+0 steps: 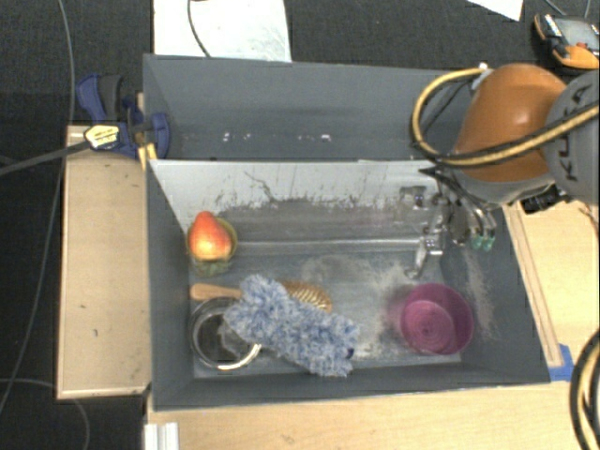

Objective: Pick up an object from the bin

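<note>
Grey metal bin [309, 242]: the end effector [424, 256] hangs just beside the purple cup [433, 320], which sits mouth-up, axis vertical. Its opening can't be told.

Orange domed wrist cover [514, 120] ringed by looping yellow-black cables [419, 120].

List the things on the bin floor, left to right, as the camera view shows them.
Red-and-yellow apple → fluffy blue duster → purple cup. The metal tin and the wooden brush overlap these sideways, so they are left out.
</note>
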Action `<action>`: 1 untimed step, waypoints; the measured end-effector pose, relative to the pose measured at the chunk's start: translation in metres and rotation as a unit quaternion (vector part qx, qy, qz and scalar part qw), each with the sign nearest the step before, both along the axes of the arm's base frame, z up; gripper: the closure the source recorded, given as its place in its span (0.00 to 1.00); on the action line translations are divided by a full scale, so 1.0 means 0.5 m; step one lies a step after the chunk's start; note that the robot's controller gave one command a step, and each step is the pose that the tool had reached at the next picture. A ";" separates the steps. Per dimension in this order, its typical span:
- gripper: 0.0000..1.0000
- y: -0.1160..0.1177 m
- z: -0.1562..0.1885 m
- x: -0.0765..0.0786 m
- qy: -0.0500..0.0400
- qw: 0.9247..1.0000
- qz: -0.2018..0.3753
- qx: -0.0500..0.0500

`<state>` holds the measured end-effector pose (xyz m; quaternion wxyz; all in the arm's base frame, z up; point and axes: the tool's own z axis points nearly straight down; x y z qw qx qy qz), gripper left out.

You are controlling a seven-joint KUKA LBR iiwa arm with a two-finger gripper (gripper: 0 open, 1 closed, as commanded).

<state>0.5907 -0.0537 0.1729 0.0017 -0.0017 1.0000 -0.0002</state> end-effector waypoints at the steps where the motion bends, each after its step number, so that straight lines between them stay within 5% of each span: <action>1: 0.00 0.000 0.000 0.000 0.000 1.000 0.000 0.000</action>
